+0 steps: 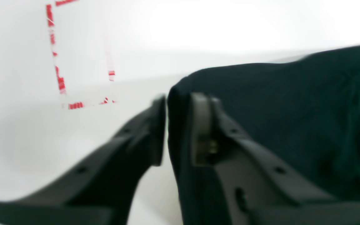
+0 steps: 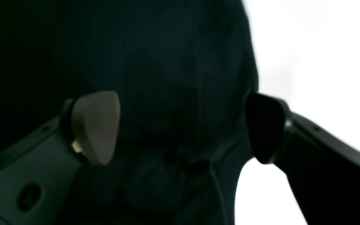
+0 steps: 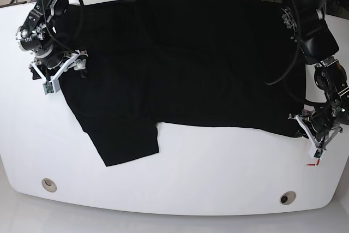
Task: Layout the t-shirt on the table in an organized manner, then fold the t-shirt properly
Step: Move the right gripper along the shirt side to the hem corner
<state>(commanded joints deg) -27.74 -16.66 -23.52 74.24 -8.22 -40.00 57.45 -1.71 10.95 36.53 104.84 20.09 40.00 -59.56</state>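
Plain black t-shirt (image 3: 191, 64) on glossy white table (image 3: 218, 167) with red tape (image 1: 58, 78).

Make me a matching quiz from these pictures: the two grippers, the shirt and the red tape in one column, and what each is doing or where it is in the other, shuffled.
Column one:
1. left gripper
2. right gripper
3. t-shirt
4. red tape

Column two:
A. jaws wide apart over black cloth
B. spread across the table
C. marks on the white tabletop
D. pinching the shirt's edge

Pairs: 1-D, 2-A, 3-B, 4-C
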